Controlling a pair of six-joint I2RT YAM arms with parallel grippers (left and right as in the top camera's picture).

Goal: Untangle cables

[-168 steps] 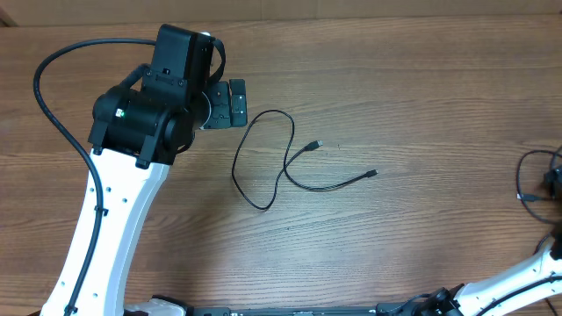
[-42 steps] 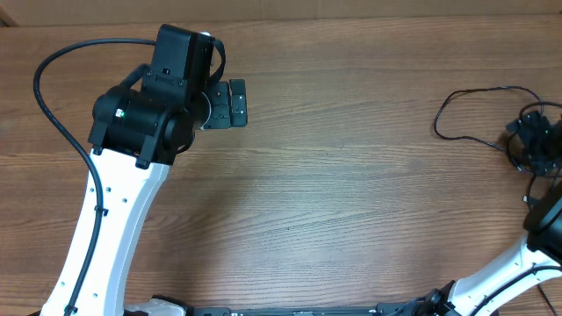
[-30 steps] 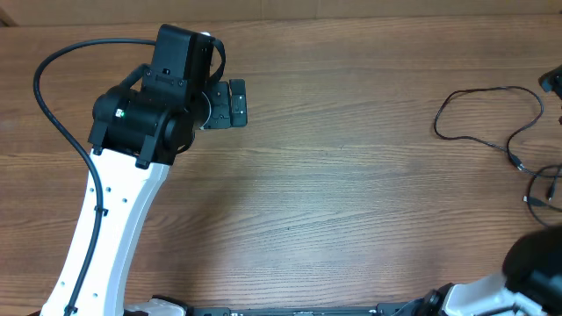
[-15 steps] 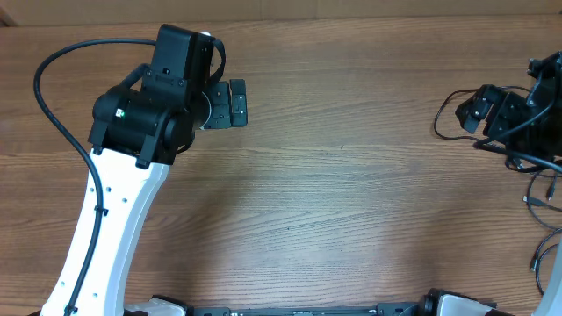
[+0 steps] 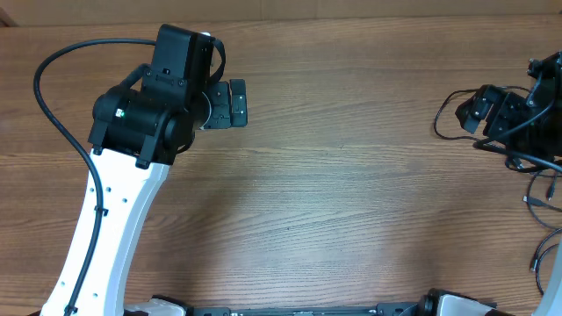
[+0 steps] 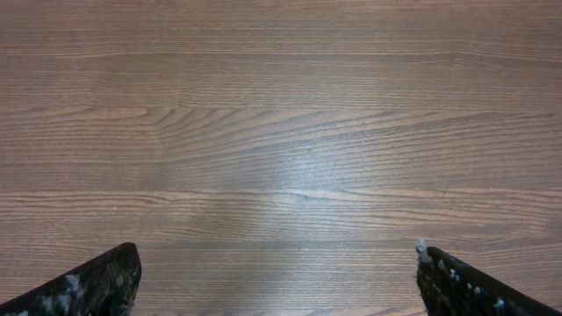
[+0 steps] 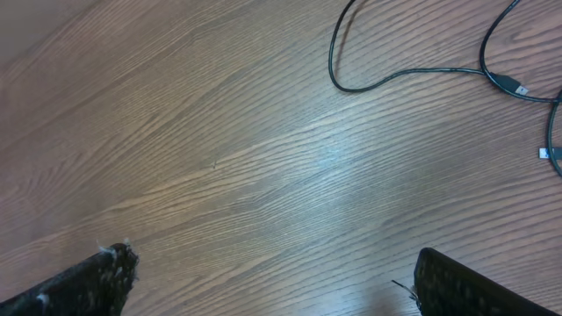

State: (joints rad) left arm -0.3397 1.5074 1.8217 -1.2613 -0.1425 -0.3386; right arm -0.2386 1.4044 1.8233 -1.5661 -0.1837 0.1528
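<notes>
Cables (image 7: 386, 84): thin, light, limp cords looped near the right edge of the wooden table (image 5: 351, 193), just ahead of the right gripper (image 7: 274, 263), whose jaws are spread and empty. Slack cord probably slips; the stiffer silver-tipped plug (image 7: 518, 88) offers a surer hold. The left gripper (image 6: 277, 263), jaws spread, hovers well apart.

Wide bare table (image 5: 351, 202) centre; cables (image 7: 378, 85) clutter right edge.

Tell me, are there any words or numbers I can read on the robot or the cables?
None: no word, number or sign can be read in any view.
The left arm shows only a small green light, no letters.
The cables and the table bear no print.
</notes>
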